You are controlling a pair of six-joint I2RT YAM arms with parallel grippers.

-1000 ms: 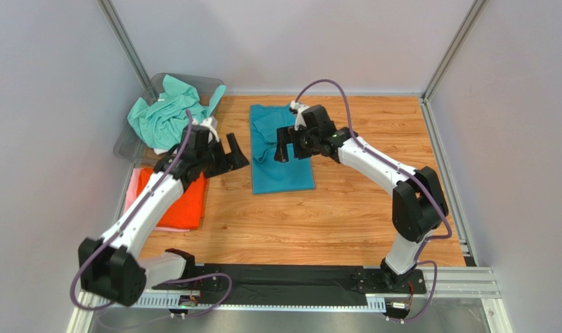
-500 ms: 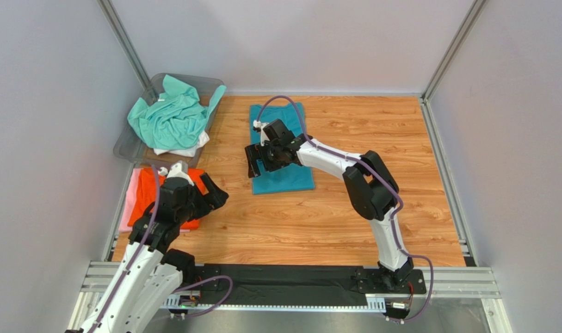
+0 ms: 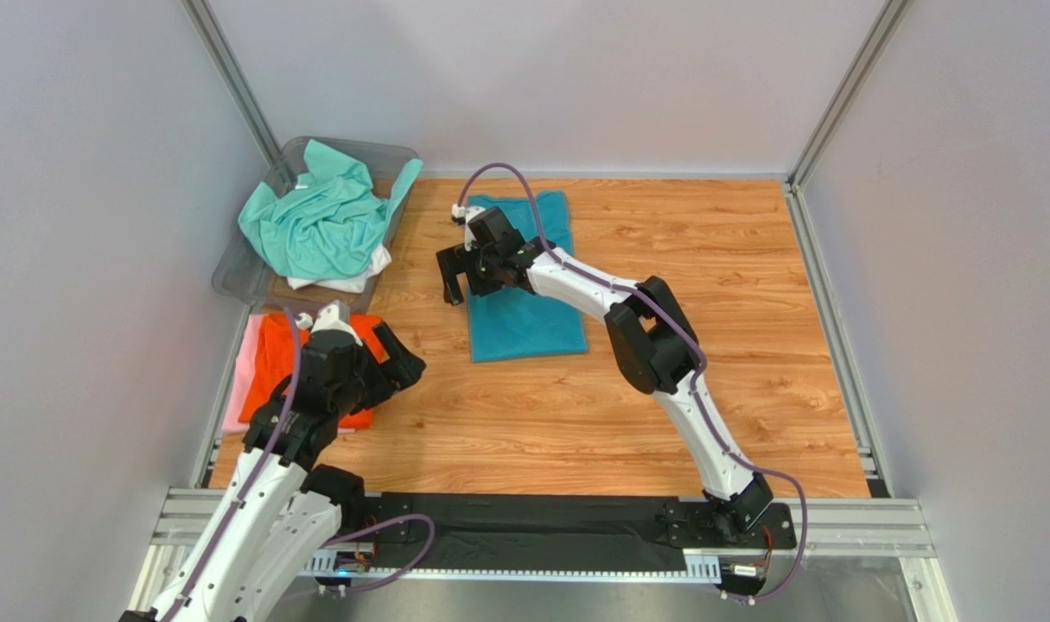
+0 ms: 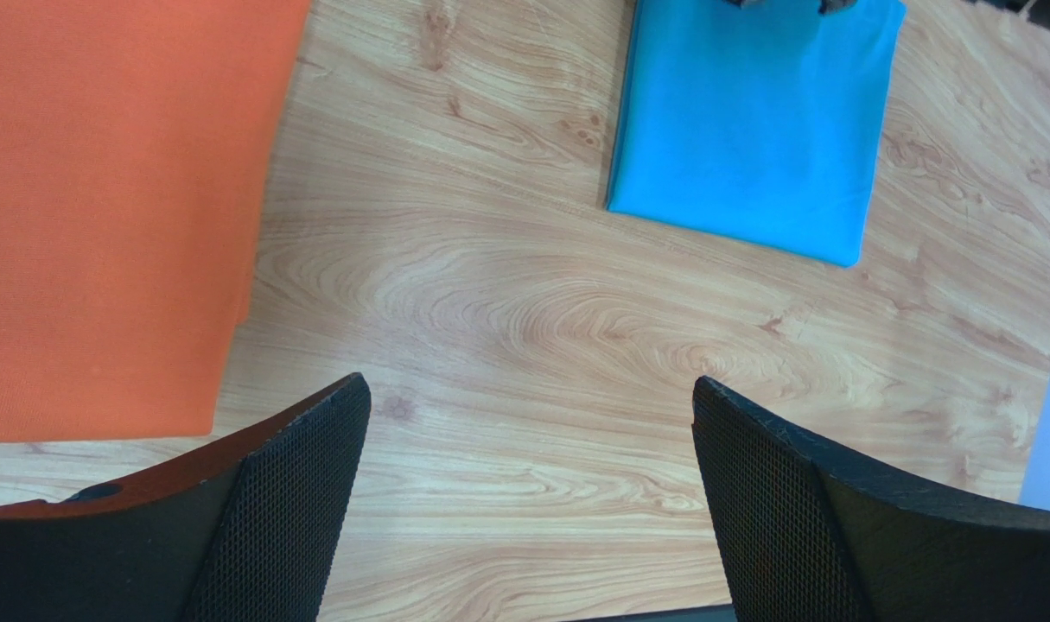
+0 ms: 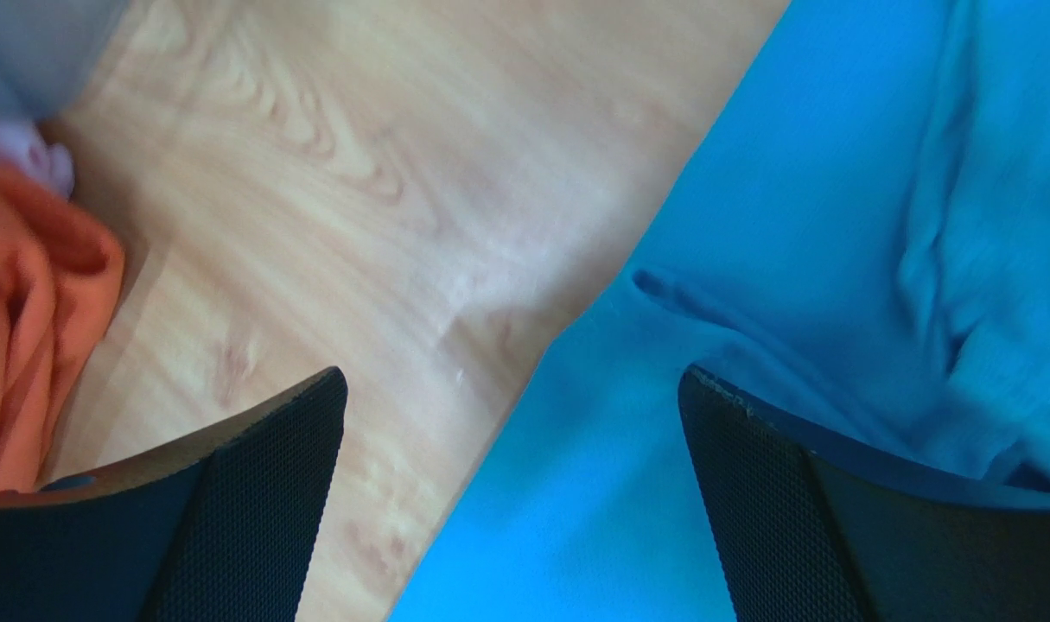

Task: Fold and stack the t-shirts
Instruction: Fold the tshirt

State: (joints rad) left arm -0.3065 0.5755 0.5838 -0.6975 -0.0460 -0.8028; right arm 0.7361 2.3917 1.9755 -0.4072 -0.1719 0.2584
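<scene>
A wooden table (image 3: 699, 298) fills the centre of the overhead view, with the two arms reaching up from the bottom edge. The teal-blue t-shirt (image 3: 533, 331) lies folded into a flat rectangle at upper centre of the frame, its upper part creased. The mint-green t-shirt (image 3: 316, 214) sits crumpled in the clear grey bin (image 3: 240, 270) at upper left, with a white t-shirt (image 3: 351, 277) showing beneath its lower edge. Below the bin, at the left edge of the table, the folded orange t-shirt (image 3: 270, 363) rests on a pale pink t-shirt (image 3: 240, 389), of which only the left margin shows. The right gripper (image 3: 468, 283) hangs over the left edge of the teal-blue shirt, jaws spread wide and grasping nothing; its wrist camera shows one finger over bare wood and the other over blue cloth. The left gripper (image 3: 397, 367) hovers at the right edge of the orange shirt, its jaws likewise released and empty over wood.
</scene>
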